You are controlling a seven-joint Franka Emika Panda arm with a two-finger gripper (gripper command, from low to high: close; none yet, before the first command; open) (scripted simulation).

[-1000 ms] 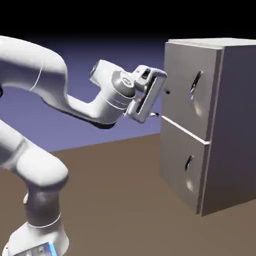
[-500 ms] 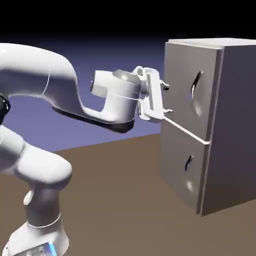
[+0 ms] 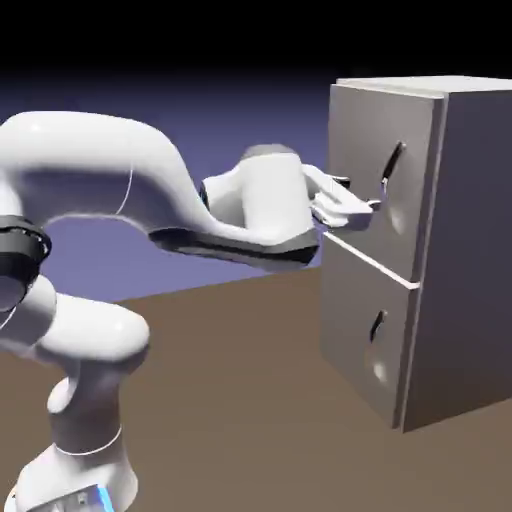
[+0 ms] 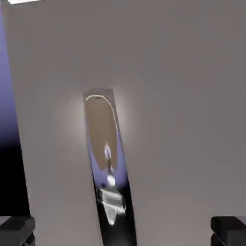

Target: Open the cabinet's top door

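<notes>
Cabinet (image 3: 420, 250) — tall, boxy, plain grey, standing on the brown table (image 3: 250, 400) toward its right-hand edge in the exterior view, front face turned toward the arm. Two stacked panels on that face, a thin pale seam between them. Top door (image 3: 385, 170): the upper panel, lying flush with the cabinet front, shut, no gap showing along its edges. Its handle (image 3: 393, 172) is long, dark, curved and runs vertically near the middle of the panel, with a pale glossy patch on the grey just below it. Lower panel (image 3: 370, 340): carries a smaller dark handle (image 3: 378, 325) of the same kind, also closed. Arm: white, rising from the table's lower left corner in the exterior view, bent at the elbow and stretched level toward the upper panel. Gripper (image 3: 360, 205) sits just beside the long handle, at about its lower half, fingers pointing at the door; whether they touch the handle cannot be made out from outside. Hand view: grey door surface (image 4: 182, 96) fills nearly everything, the handle (image 4: 108, 163) running as a shiny, mirror-like strip from the middle down to the bottom edge, slightly tilted. Grey fingertips (image 4: 17, 229) appear at the bottom corners, set wide apart with the handle between them and clear of both — jaws spread, grasping nothing.
</notes>
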